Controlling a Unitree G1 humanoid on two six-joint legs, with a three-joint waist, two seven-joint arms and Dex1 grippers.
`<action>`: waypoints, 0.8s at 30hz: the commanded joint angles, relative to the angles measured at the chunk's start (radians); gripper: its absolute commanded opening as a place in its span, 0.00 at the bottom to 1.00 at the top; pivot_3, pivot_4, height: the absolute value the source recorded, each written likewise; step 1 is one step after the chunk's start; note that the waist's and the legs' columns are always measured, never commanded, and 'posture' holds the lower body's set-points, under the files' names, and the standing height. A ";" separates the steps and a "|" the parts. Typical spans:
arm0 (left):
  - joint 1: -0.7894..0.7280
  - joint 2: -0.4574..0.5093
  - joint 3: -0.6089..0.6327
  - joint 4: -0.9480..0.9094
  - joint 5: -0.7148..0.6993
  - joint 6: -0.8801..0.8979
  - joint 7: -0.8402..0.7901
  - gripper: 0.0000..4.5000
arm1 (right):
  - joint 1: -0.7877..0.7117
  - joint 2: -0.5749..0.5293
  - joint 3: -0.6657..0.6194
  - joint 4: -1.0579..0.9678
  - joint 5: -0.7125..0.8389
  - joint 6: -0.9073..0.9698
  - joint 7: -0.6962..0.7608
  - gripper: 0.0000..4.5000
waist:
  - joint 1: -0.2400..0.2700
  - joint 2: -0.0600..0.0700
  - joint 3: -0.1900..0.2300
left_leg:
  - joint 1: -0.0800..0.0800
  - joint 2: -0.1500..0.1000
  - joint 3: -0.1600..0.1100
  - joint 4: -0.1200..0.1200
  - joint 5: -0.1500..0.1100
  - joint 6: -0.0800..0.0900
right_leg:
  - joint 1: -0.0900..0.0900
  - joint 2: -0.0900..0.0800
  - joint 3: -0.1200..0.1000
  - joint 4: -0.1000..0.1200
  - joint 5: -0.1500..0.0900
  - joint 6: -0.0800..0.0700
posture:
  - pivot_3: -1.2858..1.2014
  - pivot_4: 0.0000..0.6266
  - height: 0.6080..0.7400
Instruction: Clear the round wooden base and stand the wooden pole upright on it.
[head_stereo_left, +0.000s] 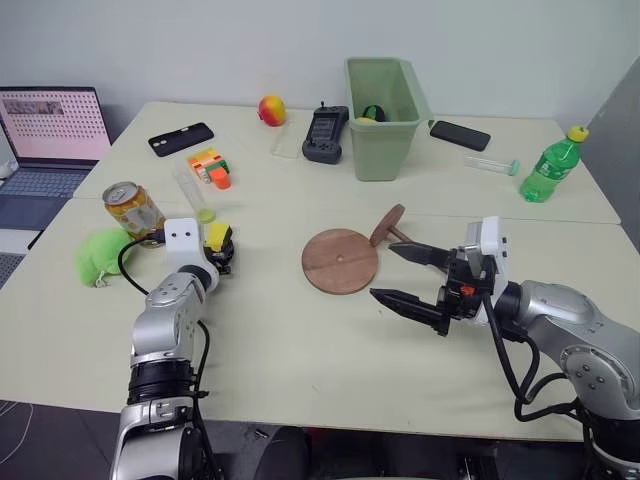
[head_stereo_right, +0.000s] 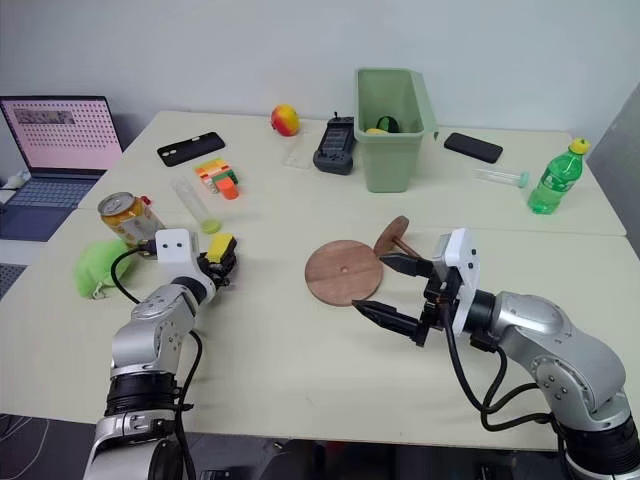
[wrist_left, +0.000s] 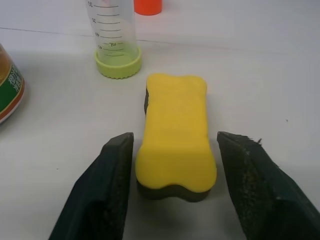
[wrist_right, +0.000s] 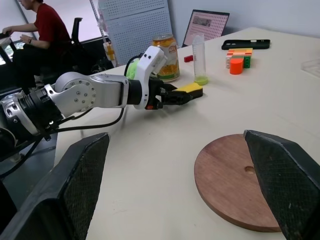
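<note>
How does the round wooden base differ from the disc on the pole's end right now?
The round wooden base lies flat on the table, looks larger and shows a centre hole. The disc fixed to the wooden pole is smaller and stands tilted on edge. Both are reddish-brown wood.

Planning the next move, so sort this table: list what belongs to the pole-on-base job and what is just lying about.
Job:
round wooden base, bare
wooden pole, lying just to the right of the base
yellow sponge, on the table between the open left gripper fingers
right gripper, open beside the base

Lying about:
green bin
can
two phones
green bottle
laptop
</note>
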 joint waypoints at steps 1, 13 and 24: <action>0.021 0.021 0.024 -0.115 -0.017 0.035 0.003 0.85 | -0.008 0.004 -0.011 -0.024 0.024 0.001 -0.001 1.00 | 0.000 0.000 0.000 | 0.000 0.000 0.000 0.000 0.000 0.000 | 0.000 0.000 0.000 0.000 0.000 0.000 | 0.52 0.24 1.00; 0.144 0.227 -0.039 -0.756 -0.246 0.490 -0.195 1.00 | -0.097 -0.188 -0.083 0.110 -0.182 0.004 -0.066 1.00 | -0.005 -0.001 0.000 | 0.000 -0.001 0.000 -0.001 0.000 0.000 | 0.001 0.000 0.000 -0.001 0.000 0.000 | 0.52 0.24 1.00; -0.008 0.370 -0.316 -0.682 -0.342 0.246 -0.703 1.00 | -0.540 -0.221 0.263 0.593 -0.336 0.216 0.192 1.00 | -0.029 0.000 0.001 | 0.003 0.000 0.009 -0.004 0.000 0.000 | 0.000 0.002 0.003 -0.001 0.000 -0.001 | 0.52 0.24 1.00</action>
